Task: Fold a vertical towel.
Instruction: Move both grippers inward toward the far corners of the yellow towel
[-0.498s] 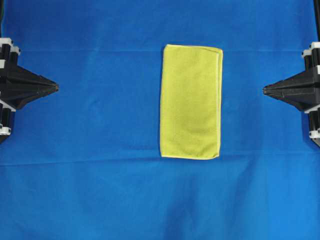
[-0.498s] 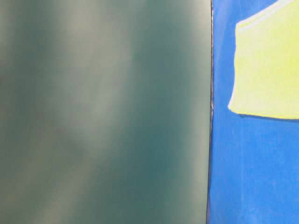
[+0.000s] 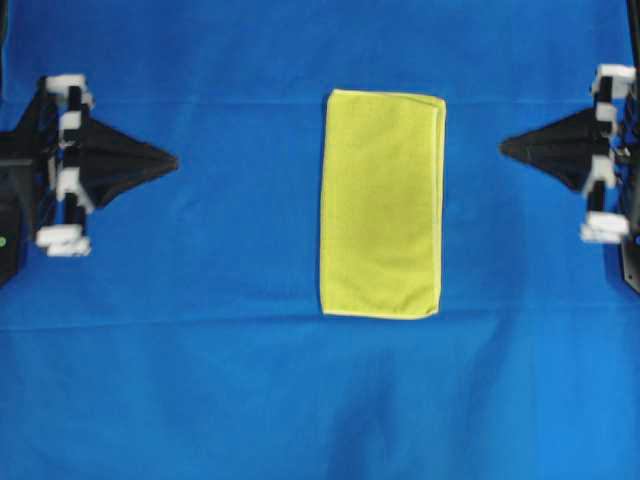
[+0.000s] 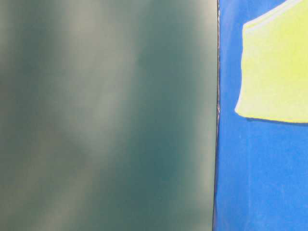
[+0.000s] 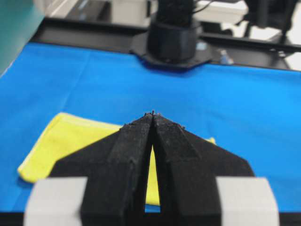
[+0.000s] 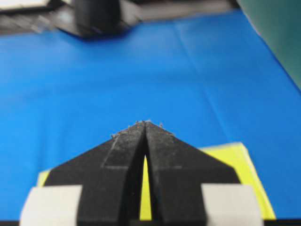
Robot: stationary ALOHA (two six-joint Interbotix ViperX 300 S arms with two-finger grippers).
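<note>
Flat between them, the towel [image 3: 381, 203] lies well apart from both closed, empty pincers: left pincer [image 3: 175, 160], right pincer [image 3: 504, 148].

Your left end effector [image 3: 172, 160] and right end effector [image 3: 506, 147] both point inward from opposite sides, jaws pressed together at the tips, holding nothing.

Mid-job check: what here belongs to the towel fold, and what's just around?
In the job:
- towel, flat, long side vertical
- left gripper, shut, empty
- right gripper, shut, empty

Just around:
- blue table cloth
- green panel
</note>
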